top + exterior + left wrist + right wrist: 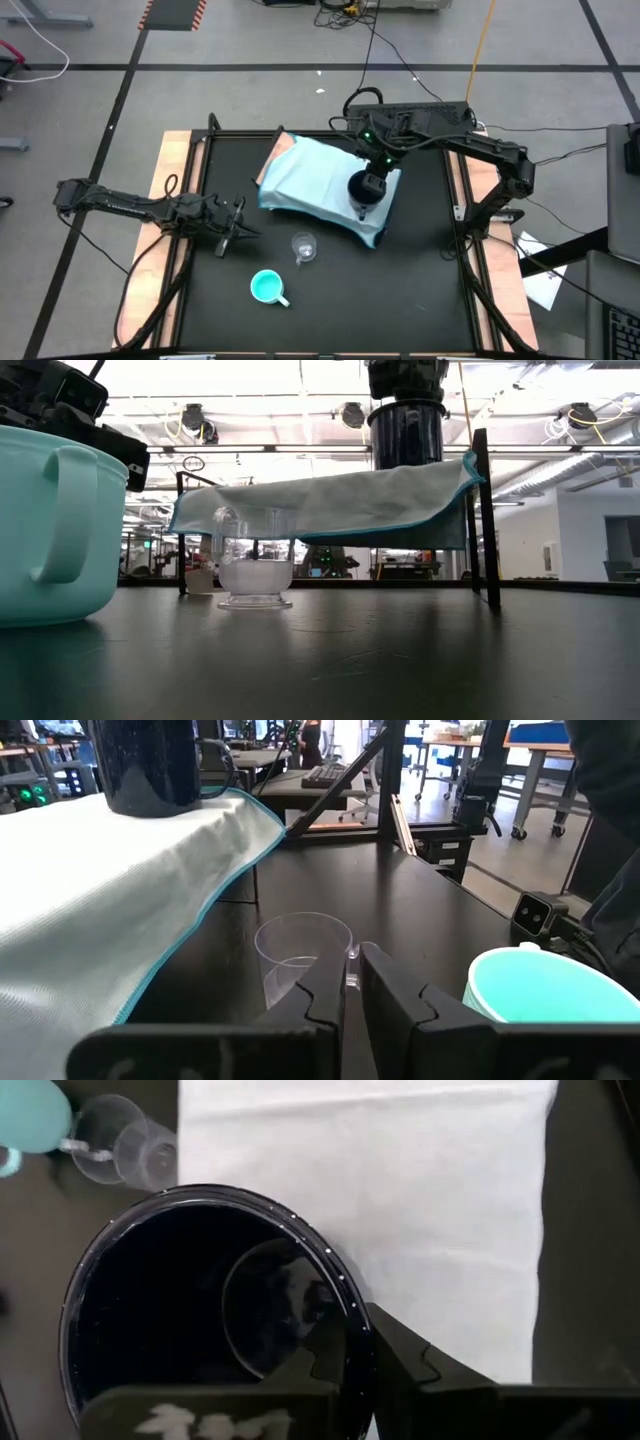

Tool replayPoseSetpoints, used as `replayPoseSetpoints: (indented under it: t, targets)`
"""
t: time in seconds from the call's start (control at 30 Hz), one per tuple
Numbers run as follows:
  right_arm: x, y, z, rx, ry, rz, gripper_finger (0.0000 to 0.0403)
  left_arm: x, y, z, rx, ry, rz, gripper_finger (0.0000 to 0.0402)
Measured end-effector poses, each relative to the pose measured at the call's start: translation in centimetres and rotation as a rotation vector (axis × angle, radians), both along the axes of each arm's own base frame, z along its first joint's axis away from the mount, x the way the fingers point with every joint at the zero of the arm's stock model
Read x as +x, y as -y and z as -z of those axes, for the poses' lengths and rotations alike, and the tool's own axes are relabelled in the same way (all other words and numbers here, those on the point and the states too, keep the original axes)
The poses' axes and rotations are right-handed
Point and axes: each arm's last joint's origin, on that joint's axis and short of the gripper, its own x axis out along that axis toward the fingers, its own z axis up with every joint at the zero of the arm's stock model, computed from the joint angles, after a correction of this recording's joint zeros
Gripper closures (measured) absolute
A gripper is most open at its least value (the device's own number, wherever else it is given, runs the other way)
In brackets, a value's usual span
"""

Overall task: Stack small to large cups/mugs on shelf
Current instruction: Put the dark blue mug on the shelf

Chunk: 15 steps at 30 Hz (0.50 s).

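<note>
Right claw (345,1380) clamped on black mug's (210,1310) rim; I seat it flat on light-blue cloth-covered shelf (310,175) before release.

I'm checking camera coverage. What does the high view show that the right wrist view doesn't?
Only the high view shows the left hand, shut and empty beside the shelf, and the whole teal mug. Both views show the right hand pinching the black mug's rim. Both show the glass cup on the table.
</note>
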Motion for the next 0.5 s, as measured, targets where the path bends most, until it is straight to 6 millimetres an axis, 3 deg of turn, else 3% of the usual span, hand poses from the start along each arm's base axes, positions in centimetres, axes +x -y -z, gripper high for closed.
replayPoseSetpoints:
  t: [0.5]
  targets:
    - [0.00,0.08,0.38,-0.004,-0.008,0.003,0.0377,0.00,0.00,-0.01,0.000,0.001,0.000,0.0364]
